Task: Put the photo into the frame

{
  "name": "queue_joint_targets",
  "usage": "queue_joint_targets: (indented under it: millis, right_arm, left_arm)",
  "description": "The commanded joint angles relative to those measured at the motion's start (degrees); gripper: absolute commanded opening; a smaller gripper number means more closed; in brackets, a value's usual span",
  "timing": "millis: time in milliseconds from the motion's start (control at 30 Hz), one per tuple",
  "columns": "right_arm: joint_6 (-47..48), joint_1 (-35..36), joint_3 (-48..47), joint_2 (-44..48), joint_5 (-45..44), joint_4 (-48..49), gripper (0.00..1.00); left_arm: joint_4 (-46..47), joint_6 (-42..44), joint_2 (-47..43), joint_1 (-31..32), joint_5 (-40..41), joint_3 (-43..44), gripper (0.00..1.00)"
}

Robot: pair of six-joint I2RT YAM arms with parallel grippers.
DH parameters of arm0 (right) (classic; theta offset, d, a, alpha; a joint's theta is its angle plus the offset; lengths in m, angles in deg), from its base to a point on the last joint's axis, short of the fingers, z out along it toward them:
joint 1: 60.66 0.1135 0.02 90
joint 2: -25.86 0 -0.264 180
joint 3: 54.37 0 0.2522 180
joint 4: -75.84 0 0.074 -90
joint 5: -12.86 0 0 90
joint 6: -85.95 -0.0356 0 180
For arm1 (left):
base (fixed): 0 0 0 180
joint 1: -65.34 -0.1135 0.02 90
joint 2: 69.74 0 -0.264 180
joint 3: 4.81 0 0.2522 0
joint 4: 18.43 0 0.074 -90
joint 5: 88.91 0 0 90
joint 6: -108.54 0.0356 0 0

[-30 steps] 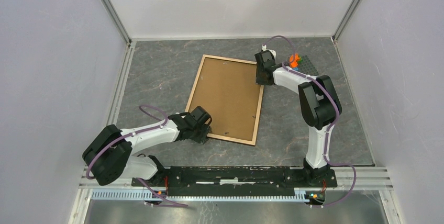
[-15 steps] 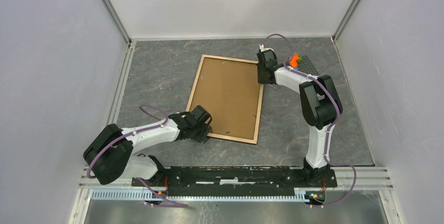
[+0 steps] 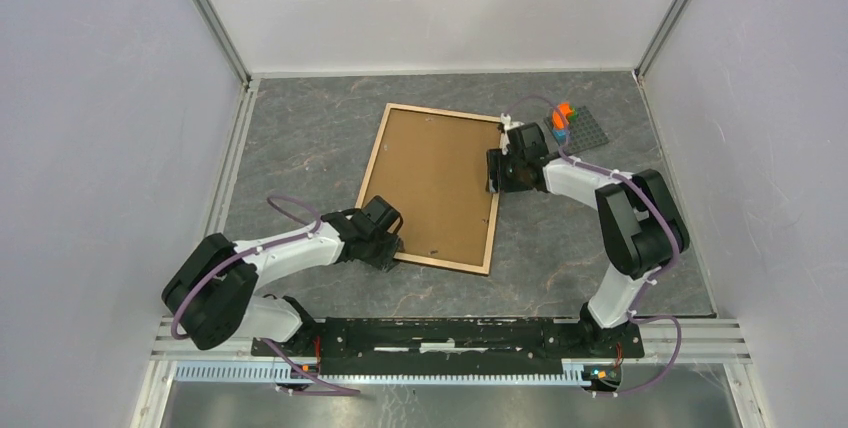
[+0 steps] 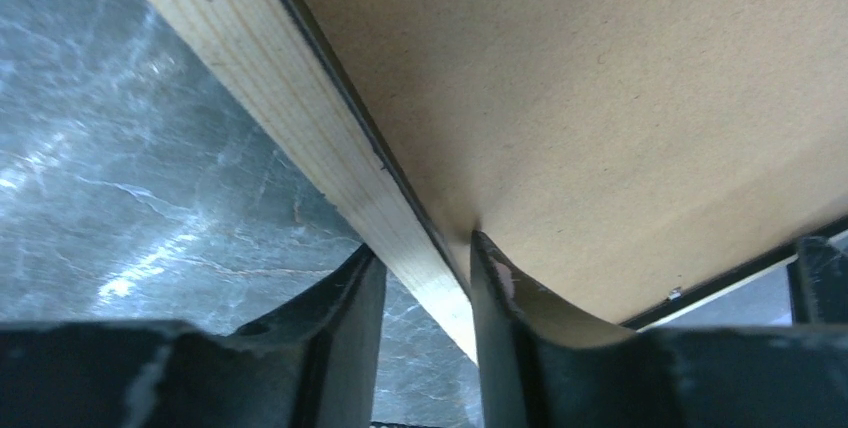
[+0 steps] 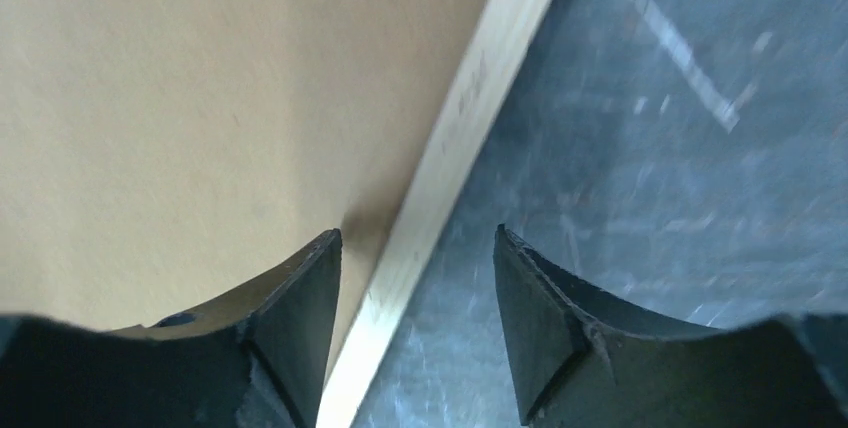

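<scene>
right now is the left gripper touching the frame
Touching. The left wrist view shows the left gripper closed on the frame at its wooden rim, one finger pressed against each side.

frame (image 3: 494, 216): thin light-wood rim, lying flat on the grey marbled bench (image 3: 300, 148), back face up. Brown fibreboard backing (image 3: 432, 188) fills the opening. Long sides run near-to-far, far end skewed slightly right. Sits roughly mid-bench.
</scene>
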Motion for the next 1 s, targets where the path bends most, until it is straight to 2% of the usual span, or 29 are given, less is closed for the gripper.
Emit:
queue_joint_targets:
  millis: [0, 133, 167, 233, 267, 433, 500, 600, 700, 733, 800, 967]
  right_arm:
    - [-3.7, 1.2, 6.3, 4.8, 1.9, 2.5, 0.59]
    - [-3.4, 2.4, 10.1, 9.6, 1.4, 2.1, 0.56]
    - [-3.0, 2.4, 10.6, 10.8, 1.0, 1.5, 0.57]
    - [-1.8, 2.4, 10.9, 13.9, 0.0, 0.5, 0.58]
    - [-1.0, 2.4, 10.5, 15.1, -0.8, -0.5, 0.59]
    - [4.9, 2.4, 6.9, 20.3, -2.9, -5.0, 0.68]
    - [6.0, 2.3, 6.6, 21.9, -2.9, -5.7, 0.69]
    - [6.5, 2.3, 6.7, 23.2, -2.9, -6.8, 0.69]
    - [6.2, 2.3, 7.9, 24.3, -1.5, -6.7, 0.69]
    - [6.0, 2.4, 8.2, 24.6, -1.1, -6.5, 0.69]
    - [6.0, 2.3, 8.7, 24.8, -0.6, -6.2, 0.69]
    - [7.5, 2.4, 7.7, 24.4, -1.7, -8.1, 0.69]
  left_arm:
    - [-8.5, 6.4, 2.4, -2.9, 6.6, -1.0, 0.36]
    - [-8.0, 7.0, 0.8, -3.8, 7.5, -2.7, 0.23]
    - [-8.0, 7.8, 0.6, -4.3, 7.9, -2.8, 0.16]
    - [-8.0, 11.7, 0.3, -5.0, 9.8, -2.2, 0.04]
    - [-8.0, 15.1, 0.1, -5.3, 11.1, -1.4, 0.02]
    - [-5.8, 40.4, -0.8, -10.5, 12.9, 2.1, 0.02]
    - [-2.5, 54.9, -1.9, -14.8, 5.6, 3.0, 0.02]
    - [-4.0, 70.2, -5.5, -20.1, -0.2, 5.8, 0.02]
    - [-10.0, 80.1, -6.4, -23.2, 0.8, 10.2, 0.02]
    - [-11.8, 81.2, -5.8, -23.9, 2.1, 11.6, 0.02]
    - [-11.1, 84.4, -4.5, -25.6, -2.4, 12.8, 0.02]
    - [-16.3, 91.7, 3.6, -25.5, 2.4, 20.8, 0.02]
